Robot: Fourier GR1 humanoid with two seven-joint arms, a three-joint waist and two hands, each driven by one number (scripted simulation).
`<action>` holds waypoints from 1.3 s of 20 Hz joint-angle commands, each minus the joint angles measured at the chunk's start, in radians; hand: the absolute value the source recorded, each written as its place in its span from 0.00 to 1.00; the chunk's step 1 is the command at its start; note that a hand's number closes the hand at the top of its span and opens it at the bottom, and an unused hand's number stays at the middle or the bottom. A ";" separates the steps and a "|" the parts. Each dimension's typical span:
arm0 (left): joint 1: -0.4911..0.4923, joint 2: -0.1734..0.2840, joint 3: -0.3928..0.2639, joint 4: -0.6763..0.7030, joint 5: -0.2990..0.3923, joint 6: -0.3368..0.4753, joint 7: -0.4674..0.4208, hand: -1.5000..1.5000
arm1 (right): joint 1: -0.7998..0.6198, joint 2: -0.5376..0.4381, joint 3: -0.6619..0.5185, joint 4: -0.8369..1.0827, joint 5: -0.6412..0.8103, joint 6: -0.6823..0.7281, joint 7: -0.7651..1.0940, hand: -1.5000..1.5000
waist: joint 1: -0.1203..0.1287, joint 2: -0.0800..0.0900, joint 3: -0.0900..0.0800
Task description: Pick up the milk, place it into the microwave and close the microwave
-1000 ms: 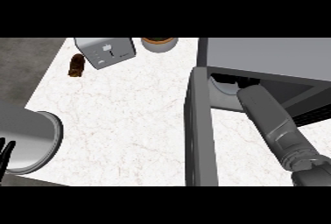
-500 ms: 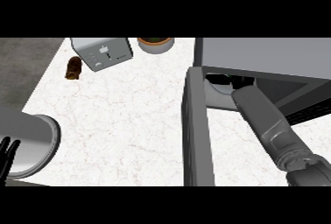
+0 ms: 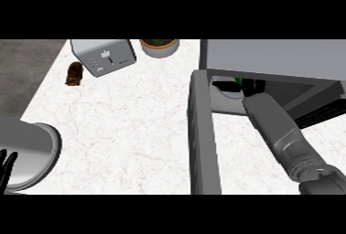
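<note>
White marble counter [image 3: 128, 119], open microwave [image 3: 270, 59]

Kitchen: white marble counter [image 3: 135, 119]; toaster [image 3: 103, 55]; open microwave [image 3: 270, 64]; potted plant [image 3: 159, 46]; steel pot [image 3: 24, 153].

Microwave [image 3: 283, 57] at counter's [image 3: 135, 123] right rear, door [image 3: 202, 137] swung open toward front. Right forearm [image 3: 280, 132] reaches into cavity. Toaster [image 3: 103, 55] rear left, plant pot [image 3: 159, 46] just right of it. Small object [image 3: 73, 74] left of toaster. Left hand [image 3: 7, 167] front-left corner, beside pot [image 3: 24, 153].
</note>
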 commanded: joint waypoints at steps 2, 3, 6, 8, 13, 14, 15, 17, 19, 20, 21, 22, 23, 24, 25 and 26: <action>0.008 -0.028 -0.008 0.018 -0.025 0.010 -0.024 0.00 | 0.046 -0.016 -0.029 -0.018 -0.028 0.097 -0.070 0.00 | -0.026 -0.008 -0.001; 0.072 -0.040 -0.011 -0.058 -0.025 0.010 -0.004 0.00 | 0.064 0.018 -0.031 -0.021 -0.030 0.073 -0.086 0.00 | -0.026 -0.015 0.000; 0.046 -0.044 -0.007 -0.012 -0.046 0.014 -0.034 0.00 | 0.076 -0.005 -0.058 -0.044 -0.060 0.196 -0.135 0.00 | -0.042 -0.017 -0.001; 0.113 -0.058 -0.023 -0.095 -0.015 -0.008 0.000 0.00 | 0.087 0.006 -0.069 -0.041 -0.072 0.235 -0.150 0.00 | -0.034 -0.019 0.000; 0.084 -0.058 -0.014 -0.064 -0.043 0.002 -0.007 0.00 | 0.137 0.066 -0.094 -0.065 -0.107 0.304 -0.205 0.00 | -0.072 -0.031 -0.002; 0.129 -0.100 -0.085 -0.082 -0.110 0.006 -0.046 0.00 | 0.143 0.030 -0.101 -0.064 -0.114 0.353 -0.204 0.00 | -0.072 -0.032 -0.002; 0.096 -0.078 -0.056 -0.095 -0.081 0.011 0.015 0.00 | 0.163 0.074 -0.106 -0.065 -0.120 0.318 -0.225 0.00 | -0.074 -0.031 -0.002; 0.136 -0.083 -0.101 -0.126 -0.106 -0.040 -0.015 0.00 | 0.186 0.079 -0.113 -0.071 -0.130 0.356 -0.257 0.00 | -0.070 -0.031 -0.002; 0.146 -0.081 -0.126 -0.138 -0.076 -0.058 0.024 0.00 | 0.223 0.090 -0.108 -0.096 -0.140 0.447 -0.281 0.00 | -0.091 -0.039 -0.003; 0.166 -0.097 -0.149 -0.107 -0.074 -0.091 -0.018 0.00 | 0.247 0.073 -0.116 -0.108 -0.154 0.489 -0.281 0.00 | -0.101 -0.044 -0.004; 0.143 -0.093 -0.145 -0.105 -0.101 -0.072 -0.014 0.00 | 0.280 0.096 -0.097 -0.116 -0.144 0.529 -0.299 0.00 | -0.109 -0.046 -0.004; 0.162 -0.091 -0.160 -0.112 -0.063 -0.109 -0.011 0.00 | 0.294 0.127 -0.101 -0.100 -0.150 0.527 -0.310 0.00 | -0.097 -0.042 -0.004; 0.144 -0.074 -0.159 -0.120 -0.054 -0.114 0.014 0.00 | 0.290 0.105 -0.101 -0.122 -0.158 0.597 -0.309 0.00 | -0.105 -0.044 -0.004; 0.121 -0.064 -0.151 -0.089 -0.060 -0.113 0.013 0.00 | 0.331 0.130 -0.085 -0.128 -0.150 0.625 -0.340 0.00 | -0.113 -0.046 -0.004; 0.134 -0.094 -0.190 -0.119 -0.081 -0.103 0.029 0.00 | 0.307 0.147 -0.076 -0.154 -0.150 0.621 -0.304 0.00 | -0.113 -0.048 -0.004; 0.164 -0.101 -0.214 -0.133 -0.118 -0.122 -0.002 0.00 | 0.336 0.132 -0.082 -0.162 -0.163 0.659 -0.308 0.00 | -0.111 -0.048 -0.004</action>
